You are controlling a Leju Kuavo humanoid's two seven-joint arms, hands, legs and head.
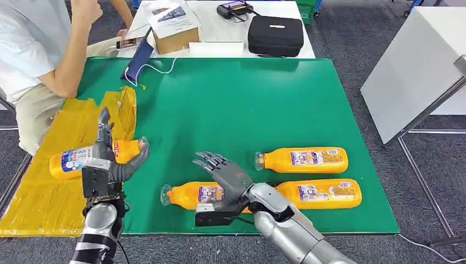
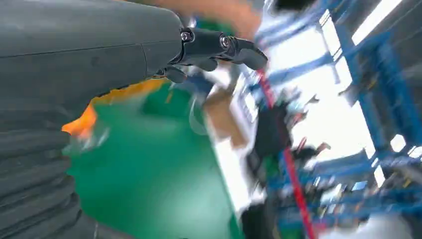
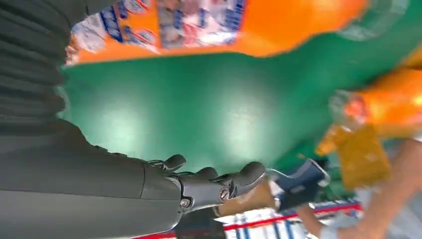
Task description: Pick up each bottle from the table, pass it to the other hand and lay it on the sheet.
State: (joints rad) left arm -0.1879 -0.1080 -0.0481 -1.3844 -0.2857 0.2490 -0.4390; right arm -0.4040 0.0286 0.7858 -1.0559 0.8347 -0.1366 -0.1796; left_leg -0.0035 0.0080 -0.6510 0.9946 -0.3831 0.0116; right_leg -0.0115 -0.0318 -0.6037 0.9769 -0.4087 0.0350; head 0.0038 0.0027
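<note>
In the head view, the left hand (image 1: 104,159) gripped an orange bottle (image 1: 82,158) held crosswise above the near left of the desk (image 1: 236,99), at the right edge of the yellow sheet (image 1: 49,187), cap toward the right. The right hand (image 1: 228,173) hovered with its fingers (image 1: 206,160) spread and empty over a second bottle (image 1: 192,194) lying near the desk's front edge. Two more bottles lay to the right: one farther back (image 1: 302,159) and one nearer (image 1: 321,193). A person (image 1: 38,49) sat at the far left, and a black case (image 1: 275,34) rested on the white table beyond.

In the left wrist view, blurred, the left hand's dark fingers (image 2: 219,47) curved beside an orange smear of bottle (image 2: 79,122).

In the right wrist view, the right hand's fingers (image 3: 219,184) held nothing above the green surface, with a labelled bottle (image 3: 209,25) beyond them.
</note>
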